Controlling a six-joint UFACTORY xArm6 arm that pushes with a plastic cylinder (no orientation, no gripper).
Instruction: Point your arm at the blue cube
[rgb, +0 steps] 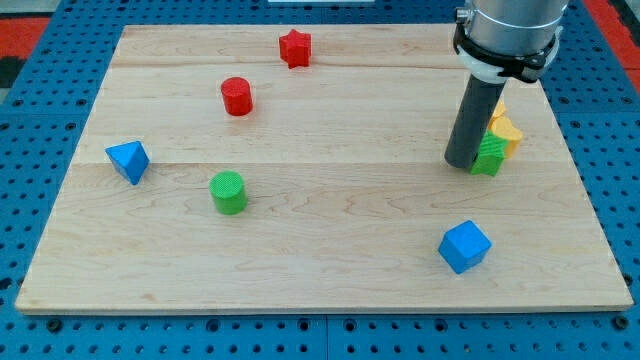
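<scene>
The blue cube (464, 246) lies near the view's bottom right of the wooden board (320, 250). My tip (461, 163) stands at the view's right, above the blue cube in the view and well apart from it. The rod's lower end touches a green block (490, 156) on its right side. A yellow block (505, 131) sits just behind the green one, partly hidden by the rod.
A blue triangular block (128, 160) lies at the view's left. A green cylinder (228, 192) sits left of centre. A red cylinder (237, 96) and a red star (294, 48) lie toward the view's top. The board's right edge runs close to the yellow block.
</scene>
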